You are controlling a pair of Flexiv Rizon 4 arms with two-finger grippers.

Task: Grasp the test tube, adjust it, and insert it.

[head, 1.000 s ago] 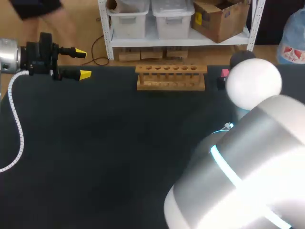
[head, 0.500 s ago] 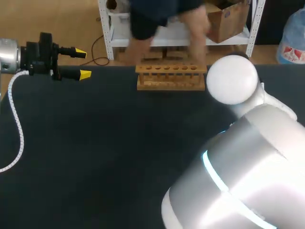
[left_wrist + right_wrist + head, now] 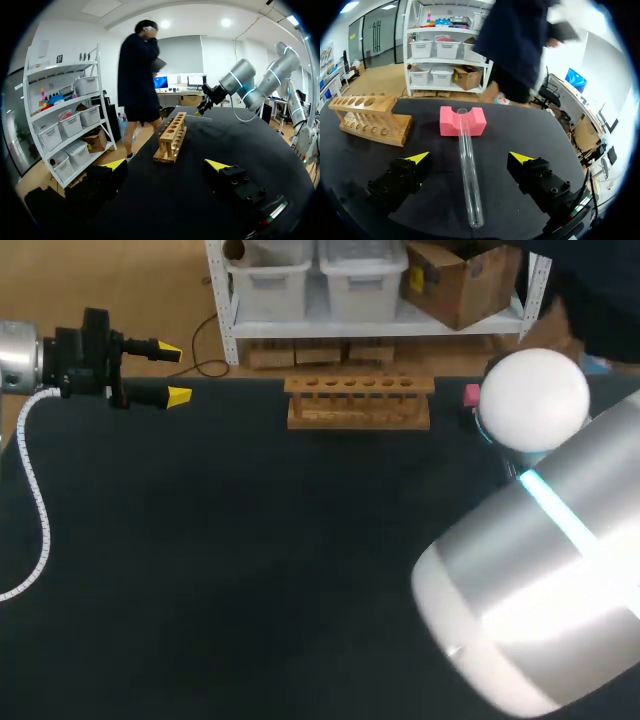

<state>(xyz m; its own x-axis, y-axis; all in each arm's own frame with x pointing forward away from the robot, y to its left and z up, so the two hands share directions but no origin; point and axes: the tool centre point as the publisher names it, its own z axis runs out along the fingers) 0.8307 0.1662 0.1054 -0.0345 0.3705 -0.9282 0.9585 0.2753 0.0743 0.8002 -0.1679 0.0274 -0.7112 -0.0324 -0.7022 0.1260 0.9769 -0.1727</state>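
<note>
A clear tube (image 3: 469,170) is lying on the dark surface (image 3: 445,205), its open end resting in the notch of a pink block (image 3: 449,124); the right gripper (image 3: 469,158) is hanging released, its fingers (image 3: 402,180) flanking the tube without touching; the left gripper (image 3: 172,373) is sitting released, well apart from the rack (image 3: 359,401).

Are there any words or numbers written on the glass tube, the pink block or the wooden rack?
None that I can see.
The test tube is plain clear glass.
The pink block is bare.
The wooden rack shows only holes, no letters or numbers.
</note>
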